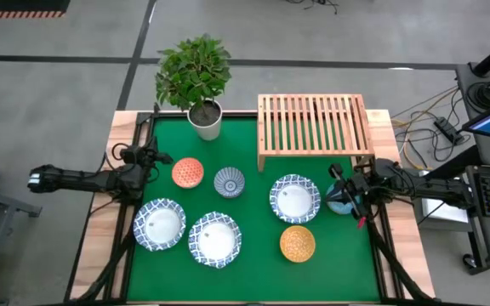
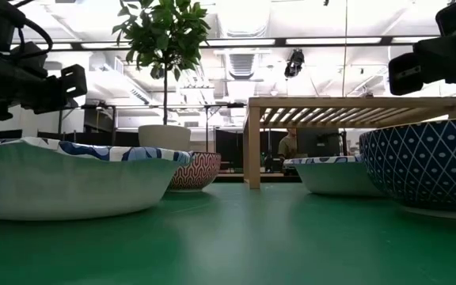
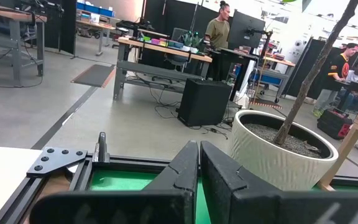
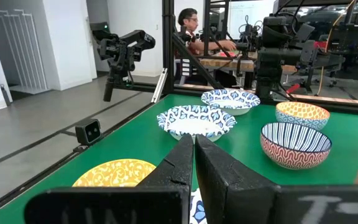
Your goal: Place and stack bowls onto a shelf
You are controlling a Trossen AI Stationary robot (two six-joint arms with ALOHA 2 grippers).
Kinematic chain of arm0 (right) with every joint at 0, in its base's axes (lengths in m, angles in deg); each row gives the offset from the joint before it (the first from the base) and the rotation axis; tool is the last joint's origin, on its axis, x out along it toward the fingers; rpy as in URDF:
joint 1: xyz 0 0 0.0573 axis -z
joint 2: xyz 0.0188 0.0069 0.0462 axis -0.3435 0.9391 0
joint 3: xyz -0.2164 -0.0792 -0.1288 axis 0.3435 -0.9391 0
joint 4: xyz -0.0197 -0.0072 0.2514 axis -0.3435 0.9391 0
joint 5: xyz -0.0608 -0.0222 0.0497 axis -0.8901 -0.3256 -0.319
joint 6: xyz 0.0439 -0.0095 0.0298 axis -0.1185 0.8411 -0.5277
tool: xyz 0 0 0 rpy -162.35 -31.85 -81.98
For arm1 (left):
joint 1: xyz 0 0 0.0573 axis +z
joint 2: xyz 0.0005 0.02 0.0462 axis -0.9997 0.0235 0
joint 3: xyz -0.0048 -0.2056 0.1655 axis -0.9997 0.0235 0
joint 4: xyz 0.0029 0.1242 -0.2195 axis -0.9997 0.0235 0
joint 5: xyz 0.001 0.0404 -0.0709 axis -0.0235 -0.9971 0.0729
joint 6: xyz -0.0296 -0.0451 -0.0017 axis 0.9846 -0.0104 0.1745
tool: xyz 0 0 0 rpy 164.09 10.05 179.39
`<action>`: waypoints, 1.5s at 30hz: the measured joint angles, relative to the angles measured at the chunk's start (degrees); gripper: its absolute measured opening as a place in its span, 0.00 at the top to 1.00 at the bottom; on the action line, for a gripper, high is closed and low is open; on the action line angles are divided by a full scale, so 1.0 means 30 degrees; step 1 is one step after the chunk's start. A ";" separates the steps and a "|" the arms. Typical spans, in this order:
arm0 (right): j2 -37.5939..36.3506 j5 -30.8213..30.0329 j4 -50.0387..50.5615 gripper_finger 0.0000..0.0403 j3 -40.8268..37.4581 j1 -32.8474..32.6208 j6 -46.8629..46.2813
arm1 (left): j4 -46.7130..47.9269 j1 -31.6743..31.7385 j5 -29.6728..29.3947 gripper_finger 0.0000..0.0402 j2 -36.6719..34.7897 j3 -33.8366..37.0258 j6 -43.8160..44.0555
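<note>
The wooden shelf (image 1: 313, 127) stands at the back right with nothing on it. On the green mat lie three wide white bowls (image 1: 159, 224) (image 1: 214, 239) (image 1: 294, 198), an orange-red bowl (image 1: 187, 172), a small blue-patterned bowl (image 1: 229, 182), a yellow-orange bowl (image 1: 297, 244) and a light blue bowl (image 1: 340, 202). My left gripper (image 1: 165, 158) hovers by the orange-red bowl, shut and empty, fingers (image 3: 182, 171) together. My right gripper (image 1: 335, 180) hovers over the light blue bowl beside a wide white one, shut and empty, fingers (image 4: 213, 168) together.
A potted plant (image 1: 203, 117) in a white pot stands at the back of the mat, left of the shelf. In the low view, bowls (image 2: 62, 178) (image 2: 426, 162) sit close on both sides. People work at desks in the room beyond.
</note>
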 joint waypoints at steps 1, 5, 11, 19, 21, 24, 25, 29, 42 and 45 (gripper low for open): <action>0.0005 -0.0001 0.0000 0.98 -0.0005 0.0000 0.0000 | 0.0003 0.0003 0.0000 1.00 -0.0002 0.0000 0.0000; 0.0000 0.0000 0.0000 0.98 -0.0001 -0.0006 0.0000 | 0.0000 0.0002 -0.0007 1.00 -0.0004 0.0000 0.0000; 0.0005 -0.0001 -0.0001 0.98 -0.0001 -0.0002 0.0000 | -0.0002 -0.0002 0.0000 1.00 0.0000 0.0000 0.0000; 0.0007 -0.0003 -0.0007 0.98 0.0000 -0.0002 0.1335 | 0.0001 -0.0001 -0.0004 1.00 -0.0002 0.0000 0.0000; 0.0004 -0.0008 -0.0020 0.98 -0.0006 -0.0001 0.2687 | -0.0002 -0.0001 -0.0002 1.00 -0.0004 0.0002 0.0000; 0.0007 0.0027 -0.0748 0.98 -0.0073 -0.0010 0.4438 | -0.0113 0.0003 0.0336 1.00 0.0001 0.0005 0.1093; 0.0007 0.0036 -0.1187 0.98 -0.0073 -0.0024 0.3702 | -0.0210 -0.0002 0.1307 1.00 -0.0004 0.0004 0.2593; 0.0121 -0.0132 -0.3634 0.98 -0.0066 -0.0029 -0.0724 | -0.0790 0.0032 0.6063 1.00 0.0115 0.0015 0.7442; 0.0255 -0.3421 -0.9029 0.98 -0.0044 -0.0095 -0.1511 | -0.2549 0.0023 1.0738 1.00 0.0903 0.0015 1.1024; 0.0255 -0.5740 -0.9379 0.98 -0.0029 -0.0095 -0.1523 | -0.5791 0.0027 1.2967 1.00 0.1236 0.0015 0.9098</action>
